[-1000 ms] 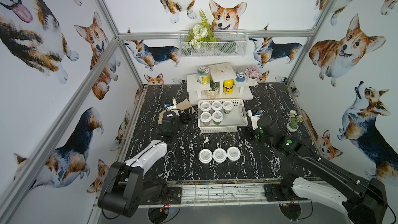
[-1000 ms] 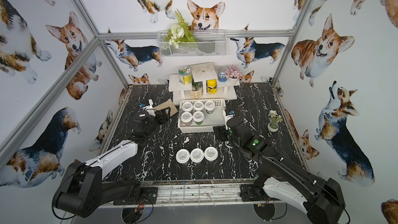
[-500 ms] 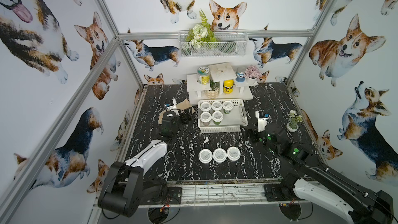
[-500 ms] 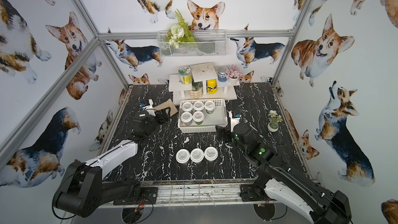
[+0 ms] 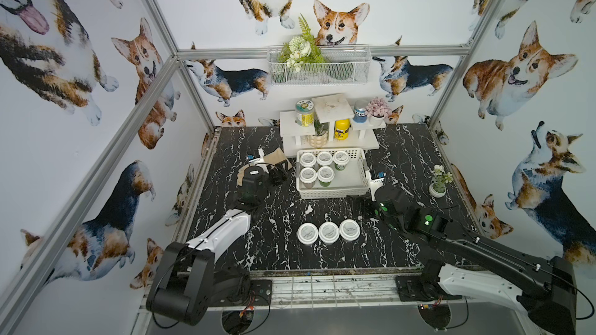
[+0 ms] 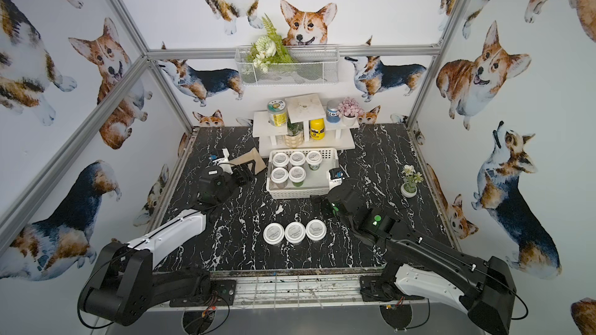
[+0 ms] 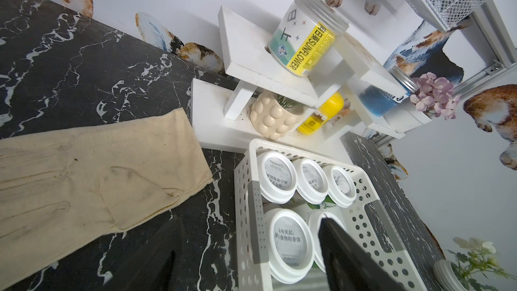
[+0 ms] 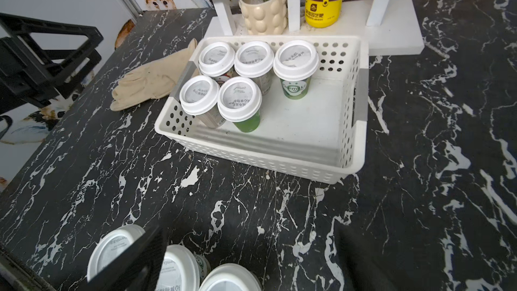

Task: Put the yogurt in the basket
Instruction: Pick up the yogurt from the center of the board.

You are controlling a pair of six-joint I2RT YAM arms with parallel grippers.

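On the black marble counter (image 5: 322,256), a white tiered shelf (image 5: 325,107) stands at twelve o'clock, carrying a yellow-labelled jar (image 5: 305,113), a yellow bottle (image 5: 342,129), a blue jar (image 5: 360,114) and pink flowers (image 5: 379,109). A beige glove (image 5: 279,159) lies at ten o'clock, a small flower pot (image 5: 438,185) at three o'clock.

The basket (image 5: 332,193) is white plastic, shallow and rectangular, with round holes in its walls and a plain floor; it stands on the counter (image 5: 412,149). Five yogurt jars (image 5: 324,158) with wide white lids and grey print stand upright in its left part, three behind and two in front, close together. Three more jars (image 5: 329,232) stand in a tight row on the counter, well apart from the basket.
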